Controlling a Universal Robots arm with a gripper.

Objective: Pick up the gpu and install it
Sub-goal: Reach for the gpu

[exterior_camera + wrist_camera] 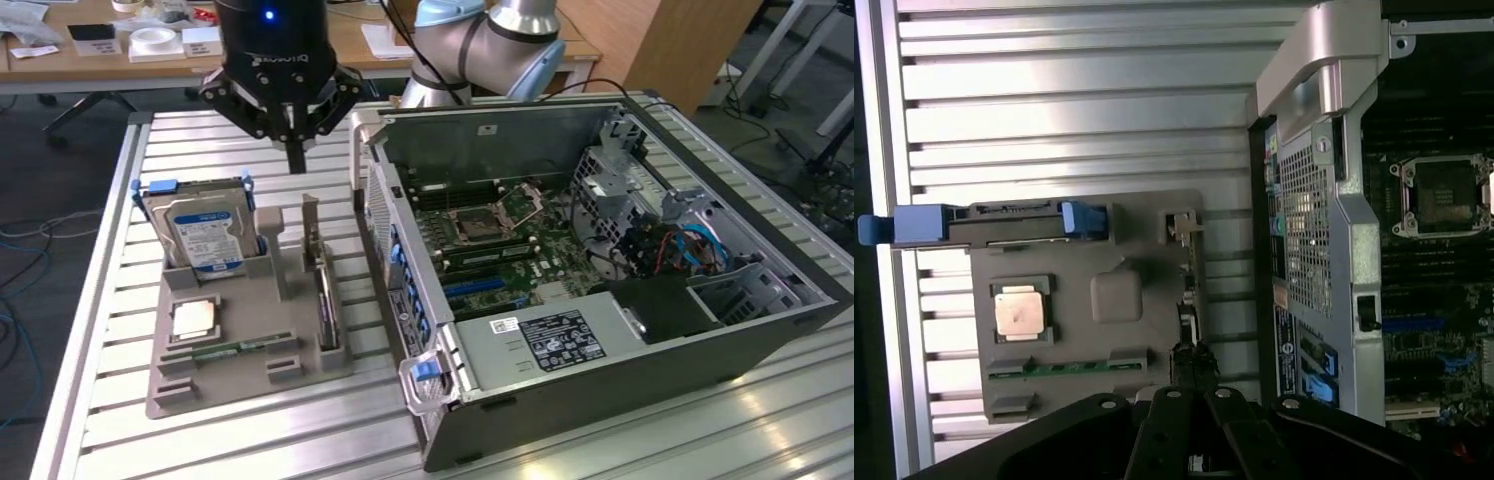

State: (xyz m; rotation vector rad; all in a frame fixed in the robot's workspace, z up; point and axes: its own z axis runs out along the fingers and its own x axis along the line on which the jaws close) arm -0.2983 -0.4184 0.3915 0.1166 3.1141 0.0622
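While gpu point(324, 300) stands on edge in grey holder point(247, 325) on desk point(214, 440), beside open computer case point(601, 400), we see pincer point(296, 140) hanging above holder's end, pressed together, pinching nothing. We judge: pick-up not yet done, whole install left.

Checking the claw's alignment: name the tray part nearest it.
The gpu, on edge beside the computer case; hard drive and flat processor sit farther away.

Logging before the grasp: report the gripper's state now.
Gripper: jaws shut, holding nothing, above the gpu.
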